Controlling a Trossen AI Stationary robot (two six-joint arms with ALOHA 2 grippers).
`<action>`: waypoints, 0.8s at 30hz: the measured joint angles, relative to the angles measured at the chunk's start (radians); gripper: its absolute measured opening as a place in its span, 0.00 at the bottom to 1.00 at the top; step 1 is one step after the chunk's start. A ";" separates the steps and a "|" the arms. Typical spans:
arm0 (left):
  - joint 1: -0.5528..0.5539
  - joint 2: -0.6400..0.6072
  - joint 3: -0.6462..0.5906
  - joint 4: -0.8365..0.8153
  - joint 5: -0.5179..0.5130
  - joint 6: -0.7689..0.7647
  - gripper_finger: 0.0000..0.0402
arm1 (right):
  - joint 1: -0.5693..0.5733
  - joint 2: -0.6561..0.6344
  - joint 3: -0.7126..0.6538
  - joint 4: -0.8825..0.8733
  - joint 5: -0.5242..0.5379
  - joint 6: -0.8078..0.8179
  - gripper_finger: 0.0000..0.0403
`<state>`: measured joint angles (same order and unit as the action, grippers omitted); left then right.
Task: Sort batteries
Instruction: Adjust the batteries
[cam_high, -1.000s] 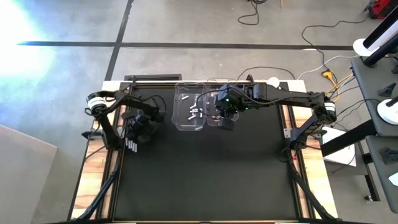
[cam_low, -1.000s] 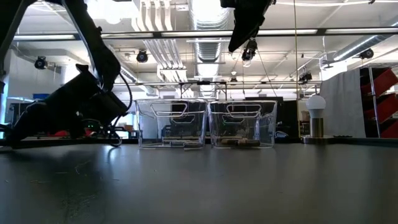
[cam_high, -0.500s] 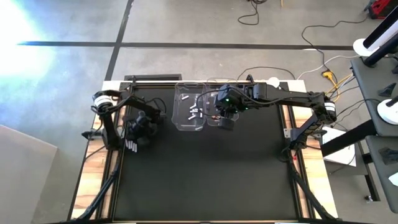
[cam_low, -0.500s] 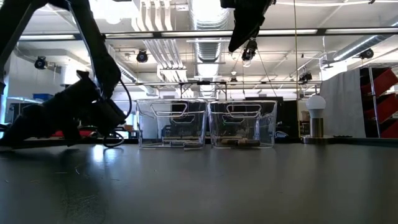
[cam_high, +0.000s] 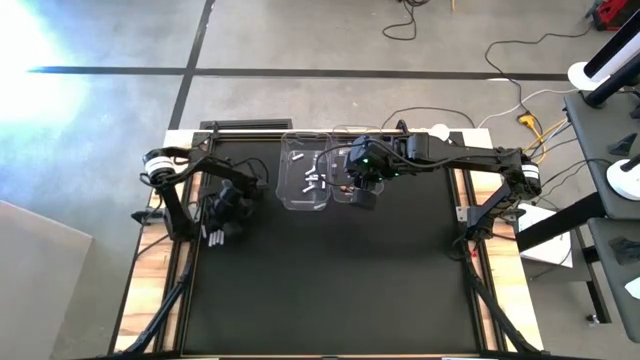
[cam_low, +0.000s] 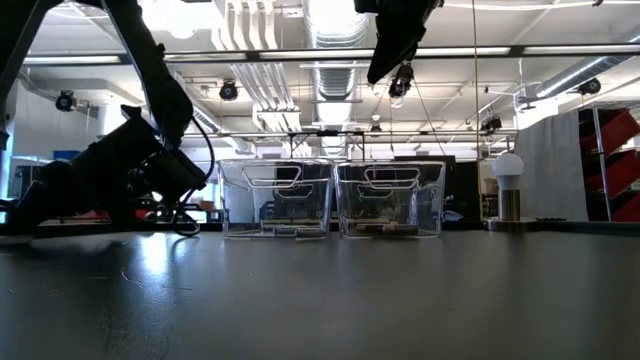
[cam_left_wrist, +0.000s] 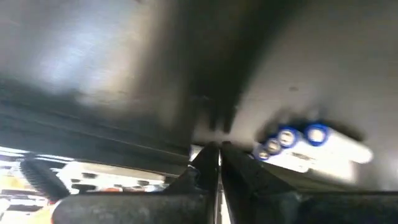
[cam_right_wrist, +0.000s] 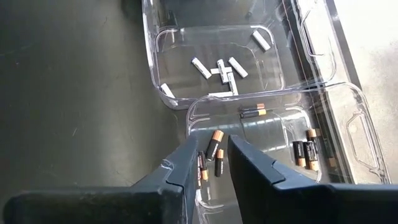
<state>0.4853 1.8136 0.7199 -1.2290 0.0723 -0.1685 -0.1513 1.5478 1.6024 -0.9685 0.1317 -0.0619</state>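
Black tabletop (cam_high: 330, 270), unlabelled batteries (cam_right_wrist: 219, 68); left gripper (cam_left_wrist: 217, 152) closed empty, right gripper (cam_right_wrist: 213, 163) slightly parted.

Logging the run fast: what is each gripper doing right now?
Left gripper: shut, empty, low by the white batteries.
Right gripper: open, empty, above the bin of dark batteries.

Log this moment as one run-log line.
left end effector: shut, low by loose white batteries | right end effector: open, empty, above dark-battery bin | white-battery bin: several cells inside
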 joint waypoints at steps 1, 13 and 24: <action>0.001 -0.004 0.001 0.002 -0.010 -0.002 0.00 | 0.000 0.000 0.000 0.000 0.000 0.000 0.20; 0.023 0.097 -0.005 -0.007 -0.098 -0.058 0.00 | 0.000 0.000 0.000 0.000 0.000 0.002 0.14; 0.014 0.076 -0.012 -0.004 0.007 -0.061 0.00 | 0.000 0.000 0.000 -0.027 0.000 0.013 0.16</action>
<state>0.4991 1.8892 0.7078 -1.2335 0.0789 -0.2291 -0.1513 1.5477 1.6024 -0.9956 0.1318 -0.0490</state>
